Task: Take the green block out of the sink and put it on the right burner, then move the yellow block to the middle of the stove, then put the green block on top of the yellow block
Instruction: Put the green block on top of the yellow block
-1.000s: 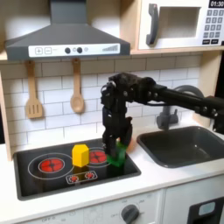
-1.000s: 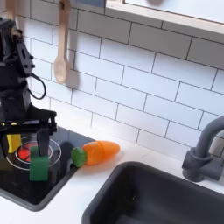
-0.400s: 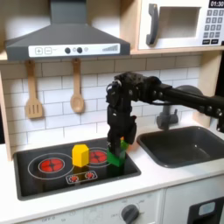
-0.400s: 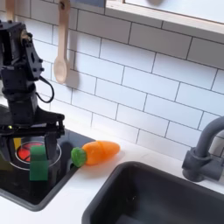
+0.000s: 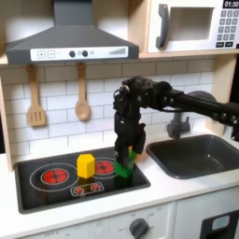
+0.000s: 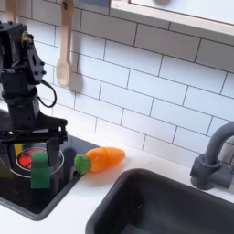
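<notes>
In the first exterior view, a toy kitchen fills the scene: a white counter (image 5: pixel 177 191) carries the stove (image 5: pixel 56 191), a flat black cooktop with two red ring burners, and to its right the sink (image 5: pixel 201 159), one dark grey basin with a dark faucet (image 5: pixel 175 123) behind it. White tiled wall rises at the back, with two wooden utensils (image 5: pixel 35 98) hanging under a grey range hood (image 5: pixel 70 42), and one microwave (image 5: pixel 194 25) sits at the upper right. One yellow block (image 5: pixel 86 166) stands on the stove between the burners. One green block (image 5: pixel 124 169) rests on the burner on the first exterior view's right, and the gripper (image 5: pixel 125 159) hangs directly over it with its fingers spread to either side of the block, not closed on it. In the second exterior view, the same black arm descends at the left over the stove (image 6: pixel 27 196), the gripper (image 6: pixel 35 146) parted above the green block (image 6: pixel 39 171), which sits on the red ring. Just beside the stove, on the white counter (image 6: pixel 87 196), lies one toy carrot (image 6: pixel 101 160) with a green end. The sink (image 6: pixel 164 206) occupies the lower right with its faucet (image 6: pixel 215 155), and one wooden spoon (image 6: pixel 63 55) hangs on the tiles.
</notes>
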`<act>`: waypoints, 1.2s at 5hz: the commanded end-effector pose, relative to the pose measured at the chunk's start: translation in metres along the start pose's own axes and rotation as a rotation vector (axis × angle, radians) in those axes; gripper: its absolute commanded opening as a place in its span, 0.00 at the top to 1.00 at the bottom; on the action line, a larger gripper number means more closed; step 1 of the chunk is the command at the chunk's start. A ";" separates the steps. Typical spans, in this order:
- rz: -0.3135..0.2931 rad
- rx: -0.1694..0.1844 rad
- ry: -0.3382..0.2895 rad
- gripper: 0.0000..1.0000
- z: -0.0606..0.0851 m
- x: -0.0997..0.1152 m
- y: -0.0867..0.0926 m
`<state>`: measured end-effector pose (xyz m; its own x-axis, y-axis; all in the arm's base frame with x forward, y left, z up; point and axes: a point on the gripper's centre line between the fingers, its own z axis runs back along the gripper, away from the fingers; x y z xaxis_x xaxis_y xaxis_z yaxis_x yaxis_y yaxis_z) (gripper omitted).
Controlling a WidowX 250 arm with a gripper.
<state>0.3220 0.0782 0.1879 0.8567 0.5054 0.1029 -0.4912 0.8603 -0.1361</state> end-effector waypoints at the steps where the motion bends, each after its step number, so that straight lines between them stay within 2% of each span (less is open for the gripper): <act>1: 0.002 0.000 0.000 0.00 0.000 0.000 0.000; 3: 0.018 0.000 -0.012 0.00 -0.002 0.001 -0.001; 4: 0.033 0.010 -0.038 0.00 -0.005 0.004 -0.003; 6: 0.042 0.026 -0.041 0.00 -0.012 0.002 -0.006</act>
<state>0.3280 0.0755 0.1783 0.8234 0.5496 0.1413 -0.5374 0.8352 -0.1173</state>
